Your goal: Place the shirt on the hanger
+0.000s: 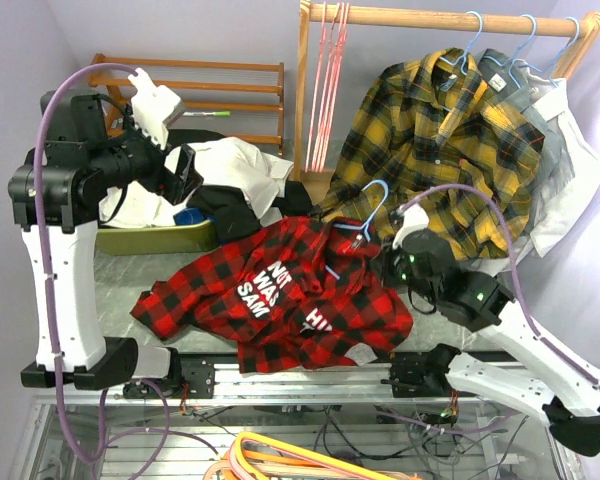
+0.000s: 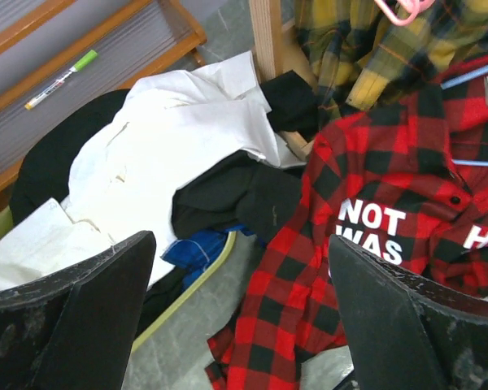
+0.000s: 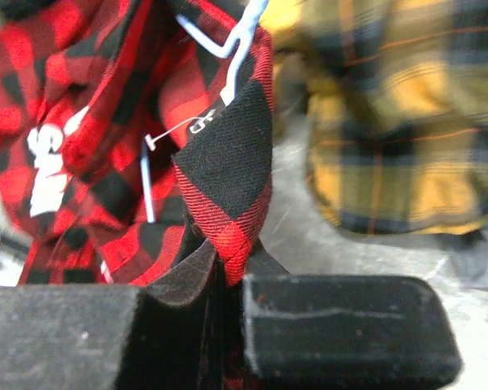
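Note:
The red-and-black plaid shirt [image 1: 280,295] is held up at its collar end, white letters up; it also shows in the left wrist view [image 2: 366,244]. The light-blue wire hanger [image 1: 365,215] sticks up from its collar end, its wire showing in the right wrist view [image 3: 236,45]. My right gripper [image 1: 400,262] is shut on a fold of the shirt [image 3: 228,171] beside the hanger. My left gripper [image 1: 185,172] is open and empty, held above the olive tray and the shirt's left side.
An olive tray [image 1: 155,240] holds white [image 1: 235,165], black and blue clothes at the back left. A wooden rail [image 1: 450,18] carries a yellow-and-black plaid shirt [image 1: 440,140], a white shirt [image 1: 570,170] and pink hangers [image 1: 328,90]. A wooden rack [image 1: 230,90] stands behind.

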Motion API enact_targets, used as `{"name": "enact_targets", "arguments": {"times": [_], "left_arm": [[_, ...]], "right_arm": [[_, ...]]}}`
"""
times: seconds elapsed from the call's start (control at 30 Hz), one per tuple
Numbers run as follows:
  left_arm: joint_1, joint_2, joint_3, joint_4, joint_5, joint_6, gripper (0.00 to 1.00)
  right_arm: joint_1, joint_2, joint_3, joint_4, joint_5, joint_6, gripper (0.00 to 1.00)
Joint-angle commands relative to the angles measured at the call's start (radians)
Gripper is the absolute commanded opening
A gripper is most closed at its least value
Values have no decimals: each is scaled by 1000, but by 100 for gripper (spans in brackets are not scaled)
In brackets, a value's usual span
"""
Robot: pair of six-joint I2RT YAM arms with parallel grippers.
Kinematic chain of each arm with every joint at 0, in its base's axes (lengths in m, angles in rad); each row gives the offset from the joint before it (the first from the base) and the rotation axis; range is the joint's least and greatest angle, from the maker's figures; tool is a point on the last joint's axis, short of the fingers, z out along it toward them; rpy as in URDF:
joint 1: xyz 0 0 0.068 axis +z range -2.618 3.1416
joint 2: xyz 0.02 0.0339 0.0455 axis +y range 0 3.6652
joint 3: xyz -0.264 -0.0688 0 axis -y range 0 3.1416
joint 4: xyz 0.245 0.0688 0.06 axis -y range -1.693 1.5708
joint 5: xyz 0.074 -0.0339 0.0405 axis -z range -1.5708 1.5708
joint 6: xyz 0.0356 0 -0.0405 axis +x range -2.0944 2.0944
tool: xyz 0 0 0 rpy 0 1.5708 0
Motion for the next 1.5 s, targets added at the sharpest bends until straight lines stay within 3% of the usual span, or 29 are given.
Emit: {"name": "enact_targets", "arguments": {"times": [0.0, 0.1, 0.2, 0.37, 0.6, 1.0, 1.3, 1.47], "left_arm": [[12, -20, -3, 13, -9, -143, 98], [14, -51, -53, 50, -33, -176, 98], [15, -90, -75, 19, -11, -140, 98], [16, -161, -218, 50, 76, -127, 98], [16, -215, -357, 61, 1, -126, 98], [-18, -214, -393, 86, -53, -139, 98], [-28, -197, -406, 96, -62, -140, 98], [-28, -188, -415, 122, -118, -171, 97]], "right_arm": [[-174, 87, 101, 4, 112, -58, 0], [-393, 153, 161, 89, -25, -156, 0], [-494, 201, 269, 137, -48, -237, 0], [-504, 277, 509, 159, 0, -382, 0], [-505, 377, 719, 192, -70, -461, 0], [-509, 648, 1110, 166, -68, -543, 0], [-543, 698, 1144, 184, -82, -554, 0], [-552, 724, 1120, 147, -112, -481, 0]]}}
